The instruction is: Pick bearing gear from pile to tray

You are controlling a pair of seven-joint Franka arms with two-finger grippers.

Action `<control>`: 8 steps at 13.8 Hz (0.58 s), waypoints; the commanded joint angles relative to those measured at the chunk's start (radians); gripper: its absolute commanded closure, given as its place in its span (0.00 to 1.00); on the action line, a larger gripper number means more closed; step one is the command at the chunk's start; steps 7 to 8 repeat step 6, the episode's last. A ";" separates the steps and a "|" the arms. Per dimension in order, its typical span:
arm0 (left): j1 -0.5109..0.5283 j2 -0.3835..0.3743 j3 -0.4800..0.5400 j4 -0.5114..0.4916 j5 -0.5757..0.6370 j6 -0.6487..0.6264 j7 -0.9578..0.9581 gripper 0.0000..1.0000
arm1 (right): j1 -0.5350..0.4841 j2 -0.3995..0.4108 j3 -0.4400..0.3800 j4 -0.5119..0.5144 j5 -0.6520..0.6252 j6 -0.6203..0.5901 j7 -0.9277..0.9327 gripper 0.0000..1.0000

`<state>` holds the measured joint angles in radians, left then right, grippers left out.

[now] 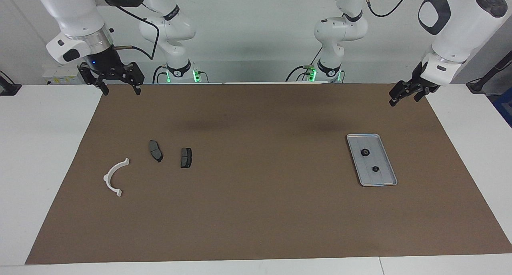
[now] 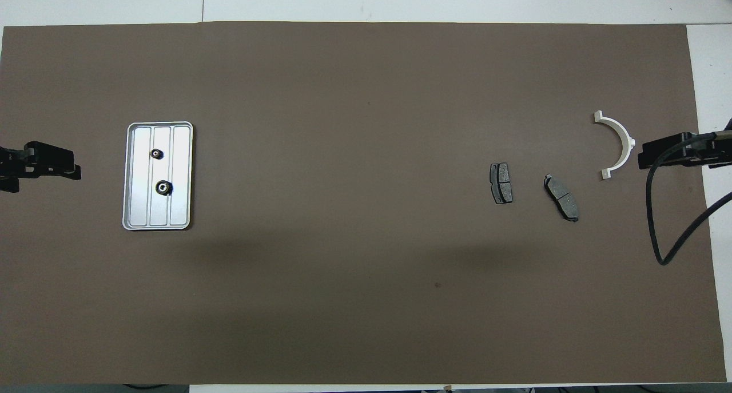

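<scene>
The silver tray [image 1: 370, 141] lies on the brown mat toward the left arm's end; it also shows in the overhead view [image 2: 180, 153]. Two small black gears [image 1: 365, 152] [image 1: 375, 169] lie in it, also seen from overhead [image 2: 155, 153] [image 2: 163, 187]. The pile toward the right arm's end holds a white half-ring bracket [image 1: 113, 178] [image 2: 620, 144] and two dark brake pads [image 1: 155, 151] [image 1: 186, 157]; no black round piece shows there. My right gripper [image 1: 121, 91] hangs open and empty over the mat's end. My left gripper [image 1: 405, 100] hangs open and empty over the mat's edge, apart from the tray.
The brown mat [image 1: 256, 211] covers most of the white table. A black cable [image 2: 657, 221] hangs from the right arm over the mat's end.
</scene>
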<state>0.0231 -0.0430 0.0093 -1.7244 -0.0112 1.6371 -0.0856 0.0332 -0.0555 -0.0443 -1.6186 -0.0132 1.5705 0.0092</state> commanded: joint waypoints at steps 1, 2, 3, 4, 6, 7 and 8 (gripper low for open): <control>0.011 -0.006 -0.012 0.022 0.020 -0.016 0.006 0.00 | -0.002 -0.009 0.000 -0.006 -0.008 -0.012 0.003 0.00; 0.011 -0.006 -0.014 0.022 0.020 -0.016 0.006 0.00 | -0.002 -0.009 0.000 -0.006 -0.008 -0.010 0.003 0.00; 0.011 -0.008 -0.014 0.022 0.019 -0.014 0.006 0.00 | -0.002 -0.009 0.000 -0.006 -0.008 -0.009 0.003 0.00; 0.011 -0.008 -0.014 0.022 0.019 -0.016 0.006 0.00 | -0.002 -0.009 0.000 -0.006 -0.008 -0.007 0.003 0.00; 0.011 -0.011 -0.014 0.022 0.019 -0.019 0.004 0.00 | -0.002 -0.009 0.000 -0.004 -0.007 -0.009 0.003 0.00; 0.011 -0.011 -0.014 0.022 0.019 -0.019 0.004 0.00 | -0.002 -0.009 0.000 -0.004 -0.007 -0.009 0.003 0.00; 0.011 -0.011 -0.014 0.022 0.019 -0.019 0.004 0.00 | -0.002 -0.009 0.000 -0.004 -0.007 -0.009 0.003 0.00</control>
